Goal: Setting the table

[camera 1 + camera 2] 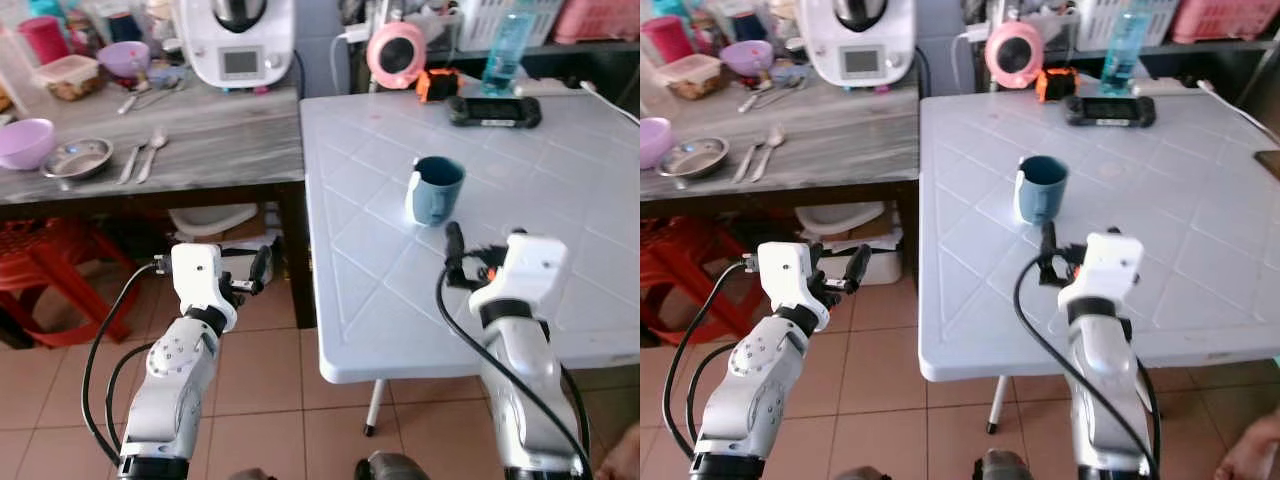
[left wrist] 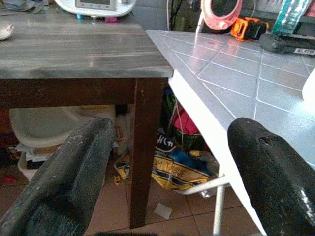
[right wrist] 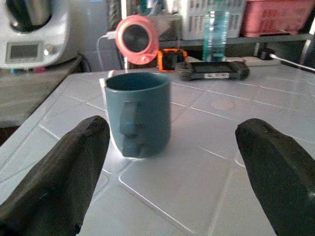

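Standing upright on the pale grey plastic table with a diamond-grid top (image 1: pixel 560 230) is one dark blue ceramic mug (image 1: pixel 436 190), handle toward the robot; the right gripper (image 3: pixel 172 162) hovers just before it over the table, fingers (image 3: pixel 59 172) spread wide and empty; the left gripper (image 2: pixel 162 167) hangs spread and empty beside the grey wood-grain side table (image 1: pixel 200 140), off the plastic table's left edge. Counted on the side table: two purple bowls (image 1: pixel 24 143), one steel dish (image 1: pixel 77 156), what look like a fork and a spoon (image 1: pixel 145 155), one white kitchen appliance (image 1: pixel 238 40). At the plastic table's far edge: one black handheld console (image 1: pixel 494 110), one pink round speaker (image 1: pixel 397 52), one blue bottle (image 1: pixel 505 50); no writing legible.
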Motion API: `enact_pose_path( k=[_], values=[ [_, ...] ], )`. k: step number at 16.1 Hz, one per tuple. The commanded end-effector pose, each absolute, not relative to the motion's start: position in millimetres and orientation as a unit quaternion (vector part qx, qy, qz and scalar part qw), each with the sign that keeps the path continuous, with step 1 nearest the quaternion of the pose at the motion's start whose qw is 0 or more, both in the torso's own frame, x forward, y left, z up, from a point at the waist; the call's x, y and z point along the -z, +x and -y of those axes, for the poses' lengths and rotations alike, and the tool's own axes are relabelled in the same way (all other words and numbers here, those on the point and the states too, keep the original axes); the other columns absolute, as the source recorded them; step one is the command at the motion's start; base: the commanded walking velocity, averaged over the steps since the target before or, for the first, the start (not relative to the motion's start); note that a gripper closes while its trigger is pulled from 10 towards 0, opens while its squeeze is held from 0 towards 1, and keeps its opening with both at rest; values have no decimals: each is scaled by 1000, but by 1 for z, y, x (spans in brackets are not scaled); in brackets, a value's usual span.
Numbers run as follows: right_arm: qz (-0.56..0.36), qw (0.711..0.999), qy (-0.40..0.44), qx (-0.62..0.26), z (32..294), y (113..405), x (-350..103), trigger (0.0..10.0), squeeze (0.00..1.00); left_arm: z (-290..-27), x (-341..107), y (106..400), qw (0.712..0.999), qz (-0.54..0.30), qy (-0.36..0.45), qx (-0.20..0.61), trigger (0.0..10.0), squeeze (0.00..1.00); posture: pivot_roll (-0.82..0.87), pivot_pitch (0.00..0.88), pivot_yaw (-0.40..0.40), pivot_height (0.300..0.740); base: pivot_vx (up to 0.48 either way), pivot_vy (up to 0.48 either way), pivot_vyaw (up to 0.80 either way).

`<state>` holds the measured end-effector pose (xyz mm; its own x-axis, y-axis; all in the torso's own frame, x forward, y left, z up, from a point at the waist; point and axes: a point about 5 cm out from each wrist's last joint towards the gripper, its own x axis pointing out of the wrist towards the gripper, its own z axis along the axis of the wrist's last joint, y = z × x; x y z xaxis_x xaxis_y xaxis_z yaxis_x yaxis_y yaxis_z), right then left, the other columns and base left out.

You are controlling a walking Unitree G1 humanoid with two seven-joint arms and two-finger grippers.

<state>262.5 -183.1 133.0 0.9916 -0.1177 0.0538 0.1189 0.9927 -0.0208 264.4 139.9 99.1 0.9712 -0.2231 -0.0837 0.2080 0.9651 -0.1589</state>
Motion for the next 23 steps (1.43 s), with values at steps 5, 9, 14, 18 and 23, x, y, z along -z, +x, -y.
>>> enact_pose_path(
  k=[5, 9, 14, 18, 23],
  values=[
    [5, 998, -21, 52, 187, 285, -137, 10000, 0, -145, -100, 253, 989, -75, -57, 114, 10000, 0, -31, 0, 90, 731, 0, 0, 0],
    [-26, 998, -23, 60, 189, 291, -133, 10000, 0, -150, -103, 249, 988, -86, -44, 121, 10000, 0, -14, 0, 111, 731, 0, 0, 0],
    [-34, 998, -18, 54, 190, 301, -137, 3451, 0, -154, -105, 244, 986, -102, -33, 131, 10000, 0, 3, 25, 128, 731, 0, 0, 0],
    [-35, 998, -22, 48, 196, 312, -143, 0, 0, -154, -105, 243, 985, -108, -30, 131, 10000, 0, 10, 24, 125, 731, 0, 0, 0],
    [-43, 999, -20, 26, 196, 325, -149, 0, 0, -152, -105, 245, 985, -112, -32, 130, 10000, 0, 8, 19, 119, 731, 0, 0, 0]
  ],
)
